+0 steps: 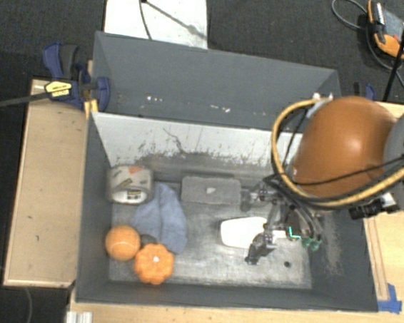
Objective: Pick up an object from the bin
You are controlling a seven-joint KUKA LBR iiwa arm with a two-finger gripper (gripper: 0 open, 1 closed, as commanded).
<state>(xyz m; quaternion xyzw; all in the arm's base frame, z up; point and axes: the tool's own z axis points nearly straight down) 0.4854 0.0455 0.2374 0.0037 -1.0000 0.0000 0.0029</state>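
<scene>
One scuffed grey bin, hand over white flat object, its opening unclear, dark carpet around

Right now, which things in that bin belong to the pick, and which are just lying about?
In the job: gripper, low in the grey bin; the flat white object whose right end it is over.

Lying about: grey block at the back; roll of tape on the left; blue cloth; orange ball; small orange pumpkin.
</scene>
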